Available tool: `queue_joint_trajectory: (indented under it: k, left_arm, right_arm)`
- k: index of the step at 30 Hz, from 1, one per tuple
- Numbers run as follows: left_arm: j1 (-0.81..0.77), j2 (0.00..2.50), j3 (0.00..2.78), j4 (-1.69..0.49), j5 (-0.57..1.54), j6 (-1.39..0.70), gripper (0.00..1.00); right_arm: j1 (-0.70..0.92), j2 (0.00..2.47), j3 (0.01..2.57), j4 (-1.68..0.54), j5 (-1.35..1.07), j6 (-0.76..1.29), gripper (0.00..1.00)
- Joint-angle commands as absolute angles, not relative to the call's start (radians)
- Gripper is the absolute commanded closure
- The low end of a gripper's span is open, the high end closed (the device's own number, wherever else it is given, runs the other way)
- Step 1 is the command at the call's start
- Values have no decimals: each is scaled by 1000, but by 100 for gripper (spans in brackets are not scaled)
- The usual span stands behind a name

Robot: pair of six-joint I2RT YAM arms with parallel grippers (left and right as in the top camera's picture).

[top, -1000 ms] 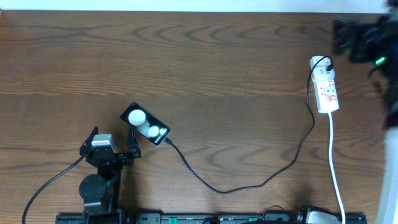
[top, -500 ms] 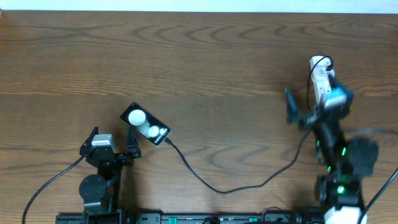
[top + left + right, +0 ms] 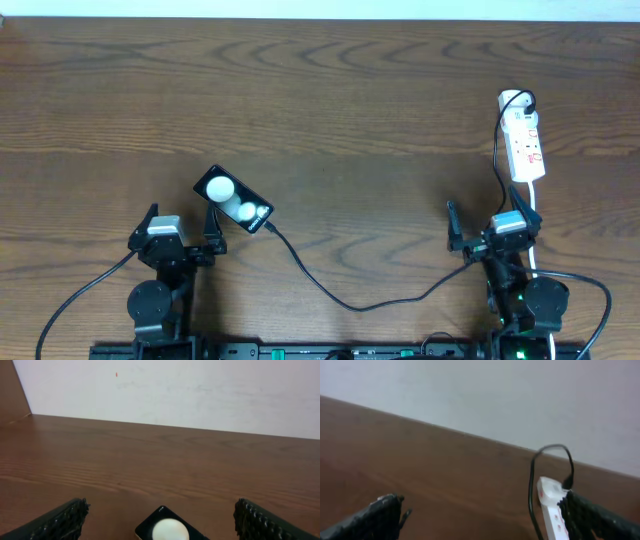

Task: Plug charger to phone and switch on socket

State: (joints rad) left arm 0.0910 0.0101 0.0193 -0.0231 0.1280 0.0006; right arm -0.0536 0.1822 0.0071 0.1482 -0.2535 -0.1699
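Jaws: left gripper (image 3: pixel 182 224) and right gripper (image 3: pixel 490 226) are standing spread
Charger (image 3: pixel 365 306): tip is lying against phone (image 3: pixel 233 203); seating unclear
Socket (image 3: pixel 527 150): you should be pressing squarely, not shoving it

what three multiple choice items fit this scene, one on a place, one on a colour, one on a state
1. Where on the table does the socket lie, seen from overhead?
A) near left corner
B) centre
C) far right

2. What colour is the charger cable?
A) white
B) black
C) red

3. How do the left hand and right hand stand?
A) both open, holding nothing
B) both shut
C) one open, one shut

Answers:
1 C, the white strip lies by the far right edge.
2 B, a thin black line runs across the wood.
3 A, each hand's fingers stand wide apart with nothing between them.
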Motion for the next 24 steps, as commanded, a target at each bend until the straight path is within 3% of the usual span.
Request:
queue_joint_trajectory:
  k: [1,4,24]
  left_arm:
    - [95,4,4,-60,141,7,5]
    - [95,4,4,-60,141,6,5]
    - [95,4,4,-60,141,7,5]
  right_arm:
    - [-51,94,6,39,-223,-176,1]
    - [-51,27,6,-62,-210,-155,1]
    - [-53,6,6,-61,-183,-125,1]
